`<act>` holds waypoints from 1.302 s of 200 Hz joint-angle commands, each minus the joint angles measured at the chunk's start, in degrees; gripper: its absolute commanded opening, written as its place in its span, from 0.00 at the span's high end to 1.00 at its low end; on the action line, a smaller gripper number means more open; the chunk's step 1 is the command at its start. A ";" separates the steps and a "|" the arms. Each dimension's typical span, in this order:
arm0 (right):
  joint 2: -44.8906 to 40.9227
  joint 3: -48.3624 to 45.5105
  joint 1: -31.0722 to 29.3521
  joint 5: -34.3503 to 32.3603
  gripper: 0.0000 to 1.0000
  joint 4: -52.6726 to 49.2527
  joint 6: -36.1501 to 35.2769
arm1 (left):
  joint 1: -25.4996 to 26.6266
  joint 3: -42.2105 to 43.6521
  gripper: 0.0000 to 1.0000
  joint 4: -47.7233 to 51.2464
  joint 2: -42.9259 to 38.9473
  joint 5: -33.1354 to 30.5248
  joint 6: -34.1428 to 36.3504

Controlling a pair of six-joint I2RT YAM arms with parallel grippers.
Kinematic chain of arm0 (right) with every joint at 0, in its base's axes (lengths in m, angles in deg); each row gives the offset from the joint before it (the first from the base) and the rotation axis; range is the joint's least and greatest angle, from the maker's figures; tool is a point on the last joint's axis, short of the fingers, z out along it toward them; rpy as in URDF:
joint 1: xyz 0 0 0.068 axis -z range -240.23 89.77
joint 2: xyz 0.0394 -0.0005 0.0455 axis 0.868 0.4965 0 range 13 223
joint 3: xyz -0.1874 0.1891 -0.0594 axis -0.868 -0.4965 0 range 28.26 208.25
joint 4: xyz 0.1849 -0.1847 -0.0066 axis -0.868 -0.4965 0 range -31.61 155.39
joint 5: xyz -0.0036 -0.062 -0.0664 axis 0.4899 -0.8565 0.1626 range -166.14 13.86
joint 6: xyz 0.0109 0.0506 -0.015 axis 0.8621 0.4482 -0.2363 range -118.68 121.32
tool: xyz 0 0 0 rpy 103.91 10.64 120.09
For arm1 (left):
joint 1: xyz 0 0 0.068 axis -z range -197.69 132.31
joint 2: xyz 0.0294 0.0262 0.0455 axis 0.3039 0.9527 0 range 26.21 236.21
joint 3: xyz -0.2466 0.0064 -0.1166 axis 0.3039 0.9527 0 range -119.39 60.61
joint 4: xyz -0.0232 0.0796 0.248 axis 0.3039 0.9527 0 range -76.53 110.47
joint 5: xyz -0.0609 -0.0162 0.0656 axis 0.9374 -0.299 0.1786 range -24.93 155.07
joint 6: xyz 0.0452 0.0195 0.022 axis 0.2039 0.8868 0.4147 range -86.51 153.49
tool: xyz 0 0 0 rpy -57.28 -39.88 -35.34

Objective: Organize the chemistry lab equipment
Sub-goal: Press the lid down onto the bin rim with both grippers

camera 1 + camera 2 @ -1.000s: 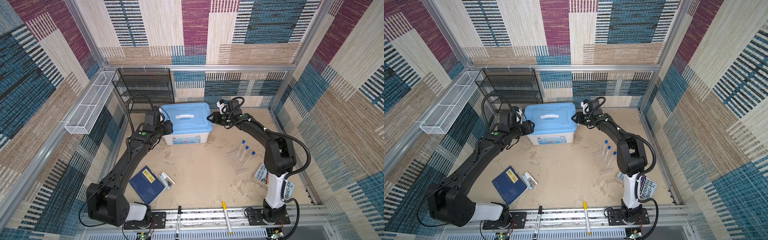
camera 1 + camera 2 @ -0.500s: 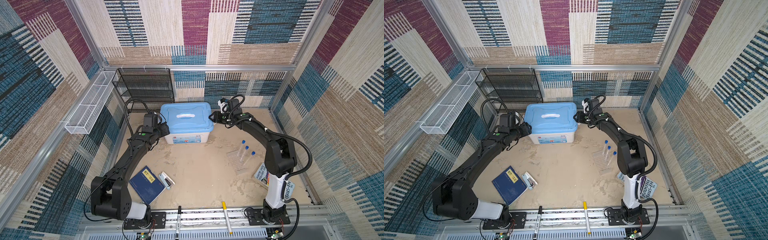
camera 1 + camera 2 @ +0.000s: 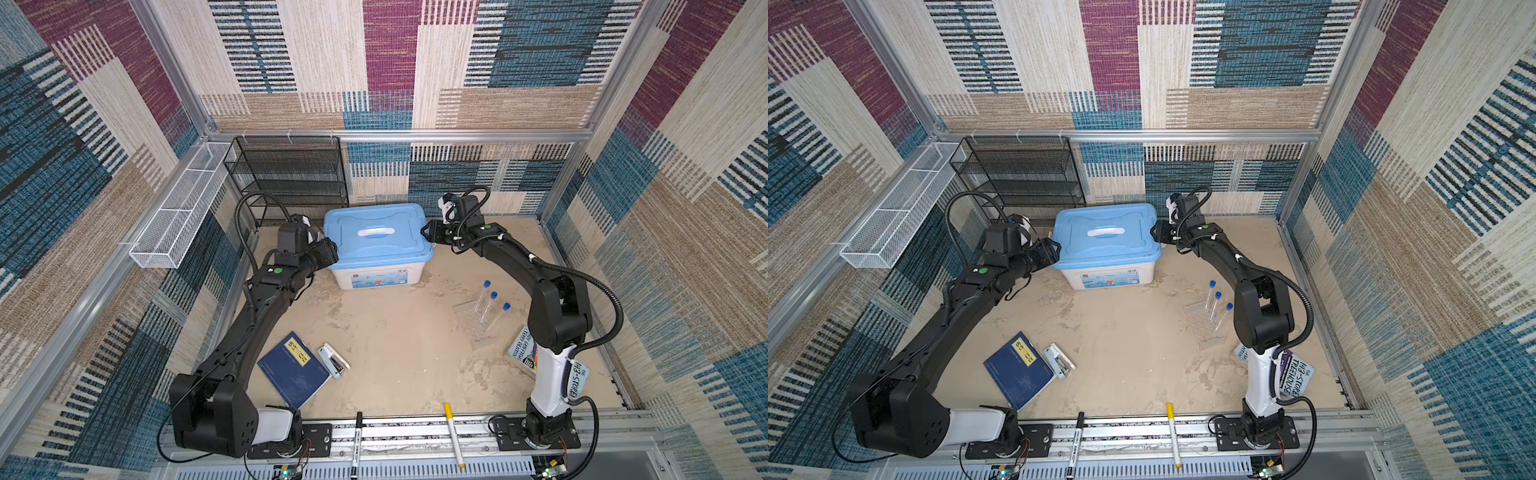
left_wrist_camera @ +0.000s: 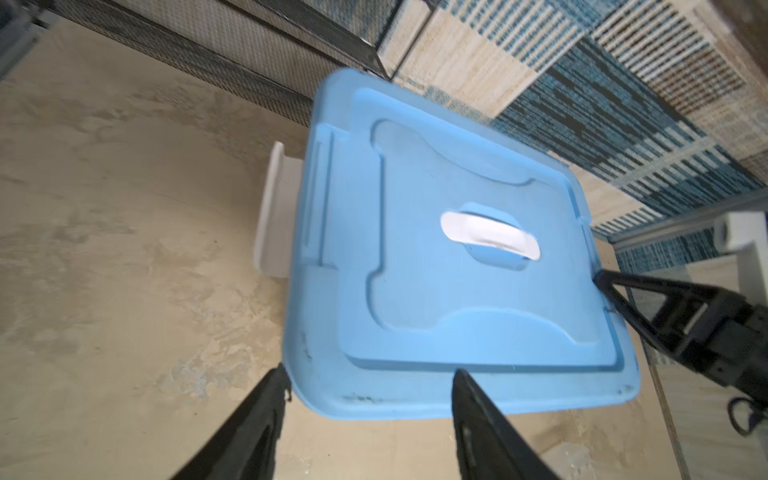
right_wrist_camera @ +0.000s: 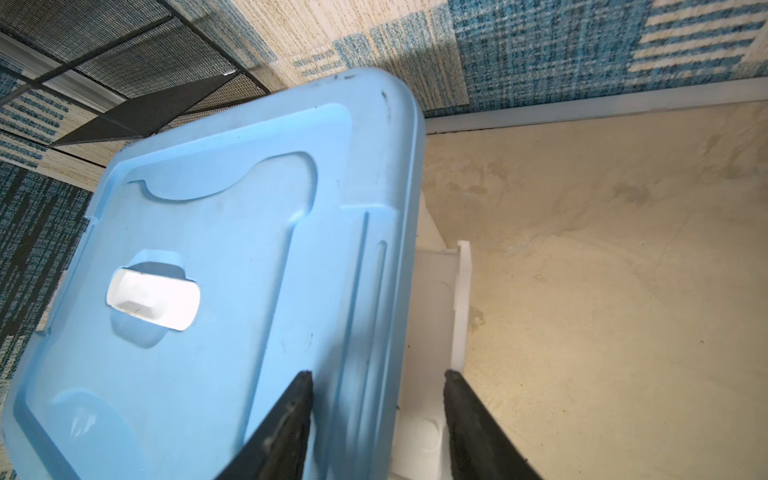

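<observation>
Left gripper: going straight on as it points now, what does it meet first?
Most likely the blue lid: its near rim sits right ahead of the left gripper, between the open fingertips. Height is unclear, so it could skim above.

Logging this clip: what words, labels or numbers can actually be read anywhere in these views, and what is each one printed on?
"143-STOREY TREEHOUSE": cover of the pale blue book.
"GRIFFITHS" / "TERRY DENTON": same cover, partly cut off in a top view.
Too small or blurred to read: the front label on the storage box, the yellow label on the navy book, and the print along the black marker.
</observation>
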 commanded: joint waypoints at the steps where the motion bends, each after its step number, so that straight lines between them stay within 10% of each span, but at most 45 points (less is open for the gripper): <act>1: 0.84 -0.03 -0.06 -1.56 0.48 -6.37 -1.48 | -2.38 -0.49 0.28 -1.11 0.94 -0.24 0.99; 177: 0.90 -1.91 -0.80 -0.78 0.47 -5.58 -2.98 | -8.34 4.75 0.10 -29.37 18.09 23.44 -6.87; 260: 0.19 -4.05 -1.12 -1.27 0.47 -4.70 -2.96 | -7.22 2.16 0.25 -16.97 14.64 15.80 -1.19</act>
